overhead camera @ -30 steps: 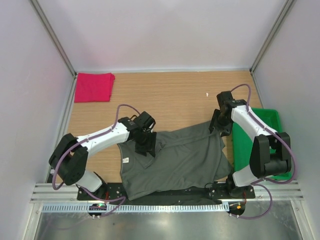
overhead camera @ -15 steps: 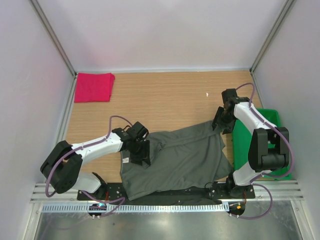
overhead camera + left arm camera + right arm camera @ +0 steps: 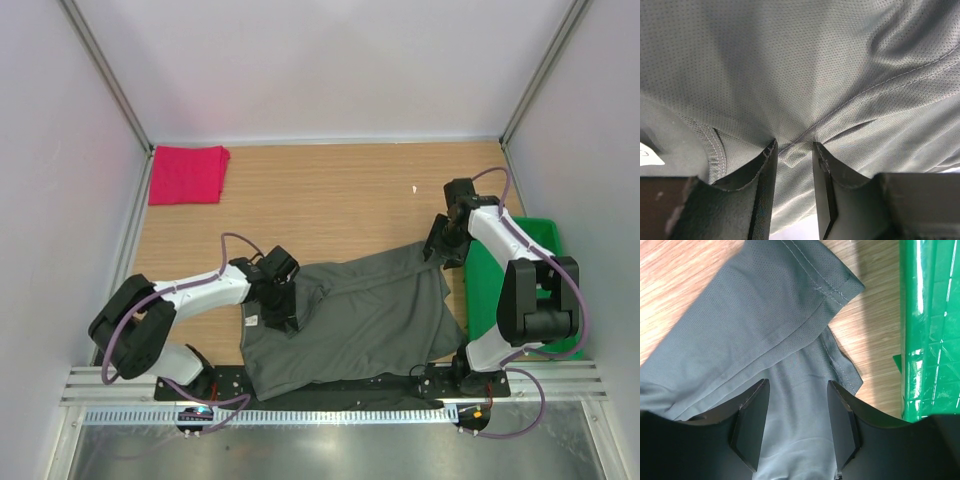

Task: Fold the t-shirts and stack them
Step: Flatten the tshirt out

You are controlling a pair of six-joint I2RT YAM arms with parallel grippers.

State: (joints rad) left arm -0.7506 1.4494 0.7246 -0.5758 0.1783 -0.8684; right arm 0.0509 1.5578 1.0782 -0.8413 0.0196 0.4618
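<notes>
Top external | wooden table point(image 3: 350, 190), white walls point(image 3: 320, 70) | left fingers point(image 3: 765, 185), right fingers point(image 3: 751, 420) apart over grey t-shirt point(image 3: 370, 315)

left fingers point(image 3: 765, 190): dropped onto grey t-shirt point(image 3: 370, 310), gap narrowed; right arm point(image 3: 490, 235): edged rightward

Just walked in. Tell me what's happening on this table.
Two robot arms are working on a dark grey-olive t-shirt spread rumpled on the near part of the table. The left gripper is down on its left side, jaws narrow around a small ridge of cloth; whether that is pinched is unclear. The right gripper hovers open over the shirt's far right corner, beside the green tray. A pinkish-red t-shirt lies folded in the far left corner; nothing is stacked yet.
</notes>
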